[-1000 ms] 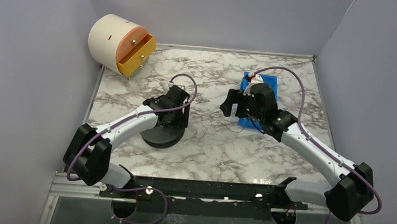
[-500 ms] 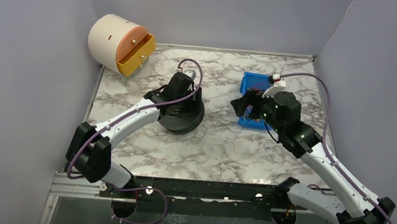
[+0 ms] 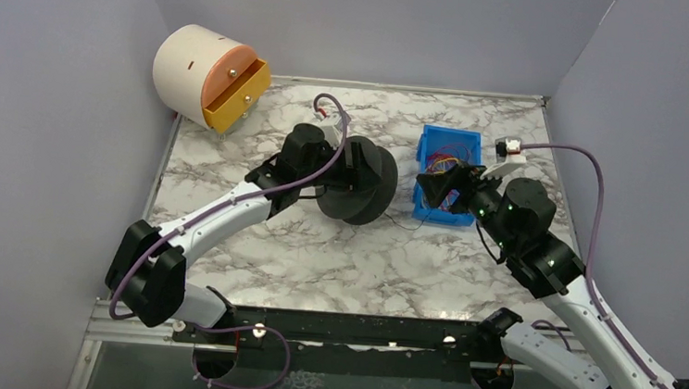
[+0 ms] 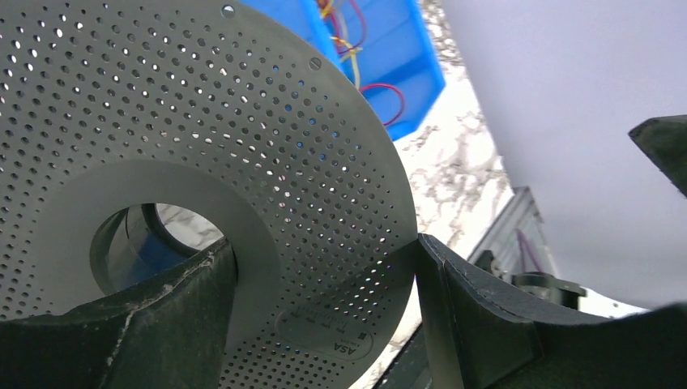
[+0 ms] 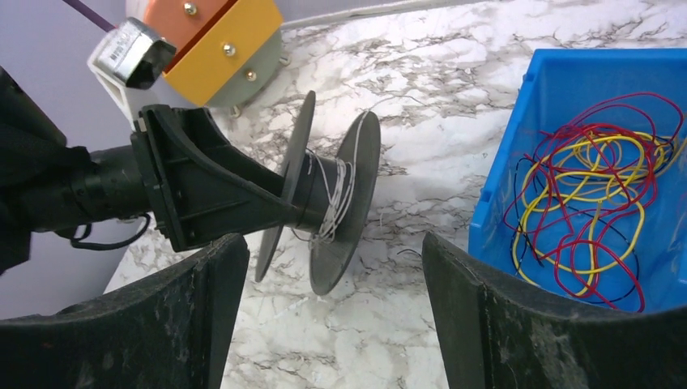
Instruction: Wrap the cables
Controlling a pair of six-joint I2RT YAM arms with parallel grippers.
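Red, yellow and black cables (image 5: 591,203) lie tangled in a blue bin (image 5: 518,146); from above, the cables (image 3: 451,155) cover only part of that bin's floor. A thin dark strand (image 3: 404,221) trails on the table near it. My left gripper (image 3: 348,162) is shut on the black double-disc spool (image 3: 365,182), held off the table and tipped on edge. In the left wrist view my left gripper (image 4: 324,247) spans the perforated disc (image 4: 243,130) from hub hole to rim. Pale thin wire (image 5: 336,190) is wound on the hub. My right gripper (image 3: 439,185) hangs open at the bin's left side, jaws (image 5: 332,241) empty.
A cream round drawer unit (image 3: 203,74) with an orange front and a yellow drawer pulled out stands at the back left corner. Grey walls close the table on three sides. Lilac cords loop over both arms.
The left arm has lifted the spool off the table, carried it right and tipped it on edge. The right arm has drawn back to the right, its gripper now beside the bin.
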